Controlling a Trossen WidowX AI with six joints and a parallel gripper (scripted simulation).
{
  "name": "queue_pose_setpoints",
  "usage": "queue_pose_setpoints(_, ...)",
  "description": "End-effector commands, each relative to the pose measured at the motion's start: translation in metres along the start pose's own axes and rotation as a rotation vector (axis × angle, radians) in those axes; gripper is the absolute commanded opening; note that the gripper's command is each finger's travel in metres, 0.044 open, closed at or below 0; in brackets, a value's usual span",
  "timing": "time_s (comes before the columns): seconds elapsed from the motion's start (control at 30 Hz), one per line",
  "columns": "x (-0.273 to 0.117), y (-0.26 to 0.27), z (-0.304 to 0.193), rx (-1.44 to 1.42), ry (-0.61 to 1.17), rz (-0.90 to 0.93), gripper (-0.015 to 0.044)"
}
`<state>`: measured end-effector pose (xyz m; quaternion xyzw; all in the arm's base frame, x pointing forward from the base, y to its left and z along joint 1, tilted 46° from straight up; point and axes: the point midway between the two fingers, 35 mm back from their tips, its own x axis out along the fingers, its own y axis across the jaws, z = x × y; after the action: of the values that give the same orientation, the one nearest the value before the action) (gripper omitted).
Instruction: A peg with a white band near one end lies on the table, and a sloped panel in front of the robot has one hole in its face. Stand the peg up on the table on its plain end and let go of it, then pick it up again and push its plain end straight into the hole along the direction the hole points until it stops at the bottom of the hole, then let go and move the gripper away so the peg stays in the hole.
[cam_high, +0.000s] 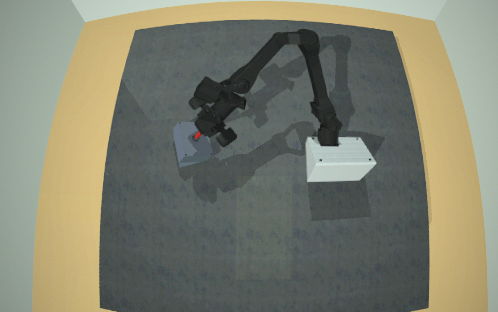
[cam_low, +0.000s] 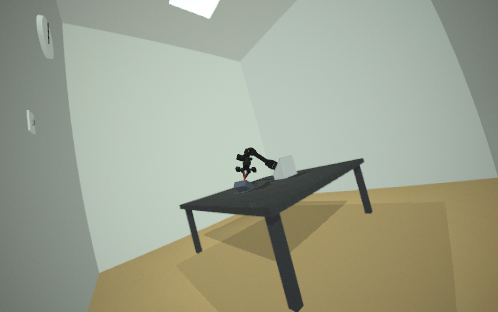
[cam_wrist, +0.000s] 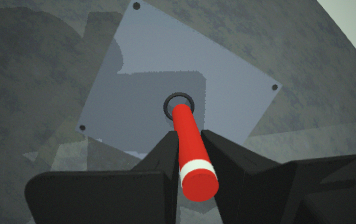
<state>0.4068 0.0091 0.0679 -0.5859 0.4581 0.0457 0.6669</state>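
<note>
The red peg (cam_high: 198, 135) (cam_wrist: 191, 137) is held between the fingers of my gripper (cam_high: 202, 131) (cam_wrist: 188, 138), with its white-banded end nearest the wrist camera. My gripper is shut on it above the blue-grey sloped panel (cam_high: 201, 152) (cam_low: 243, 186) (cam_wrist: 165, 45). The hole shows a dark ring (cam_wrist: 165, 106) in the panel's face. In the wrist view the peg's plain end overlaps the inside of the ring, and part of the opening shows to its left and above. Whether the end is just above the hole or slightly inside is not clear.
The arm's white base block (cam_high: 340, 169) (cam_low: 286, 167) stands to the right of the panel in the top view. The arm's links arch over the dark table (cam_high: 265, 240) (cam_low: 225, 204). Dark screws (cam_wrist: 136, 6) (cam_wrist: 274, 87) sit at the panel's corners. The arm's shadow lies across the panel.
</note>
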Motion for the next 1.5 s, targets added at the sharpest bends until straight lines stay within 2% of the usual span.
queue_pose_setpoints(0.0,-0.001,0.0,0.0,0.001,0.0,0.0,0.0)
queue_pose_setpoints(1.47,0.025,0.001,0.002,0.002,0.0,-0.002,0.0)
